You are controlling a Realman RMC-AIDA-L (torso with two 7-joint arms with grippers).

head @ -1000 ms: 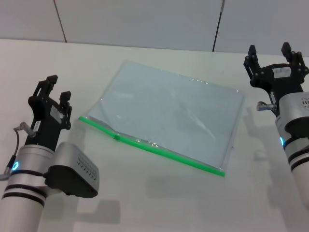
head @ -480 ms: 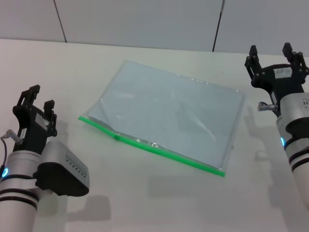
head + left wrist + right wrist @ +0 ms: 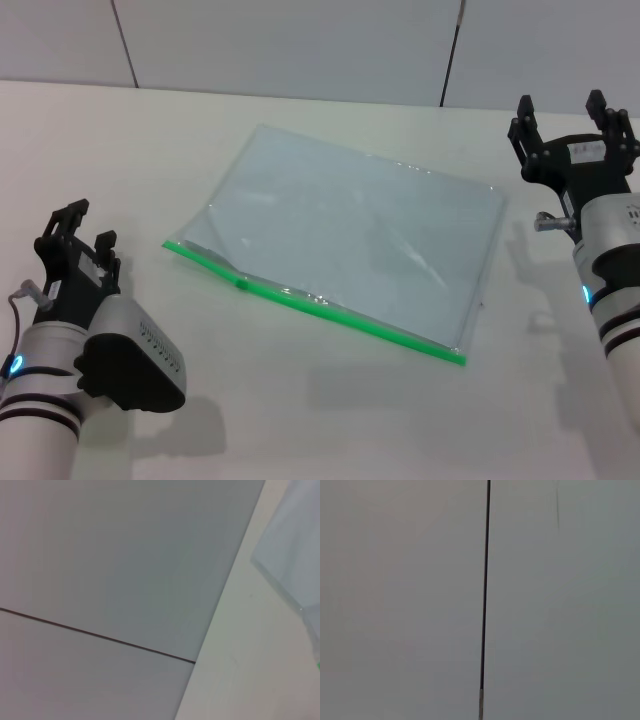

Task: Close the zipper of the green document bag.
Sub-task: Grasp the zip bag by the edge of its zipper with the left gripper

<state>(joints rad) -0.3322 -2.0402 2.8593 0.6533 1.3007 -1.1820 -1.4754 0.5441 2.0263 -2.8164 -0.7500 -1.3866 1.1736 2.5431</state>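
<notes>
My left gripper [image 3: 76, 225] and right gripper [image 3: 562, 111] both spread, off the glossy wrinkled green document bag [image 3: 355, 240], zipper [image 3: 310, 301] slider indistinct.

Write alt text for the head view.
A green document bag lies flat on a white table, its zipper edge nearest the camera. The left end effector and right end effector are open on either side, touching nothing.
</notes>
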